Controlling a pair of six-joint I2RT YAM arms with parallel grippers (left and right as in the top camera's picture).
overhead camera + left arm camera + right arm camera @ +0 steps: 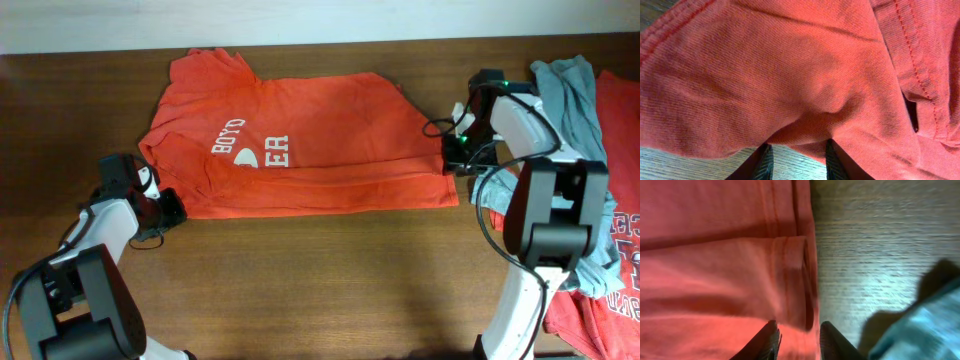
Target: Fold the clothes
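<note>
The orange-red T-shirt (790, 75): matt knit cloth, fine ribbed texture, stitched hems; grey-blue T-shirt (570, 95): soft matt cloth; table (320, 280): brown wood, visible grain, faint sheen; arm casings (545, 215): white and dark, smooth plastic.

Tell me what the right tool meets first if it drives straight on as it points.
The orange shirt: its hemmed edge lies directly ahead of the right tool, partly inside its gap. It would likely press into that cloth at once, though depth is unclear.
</note>
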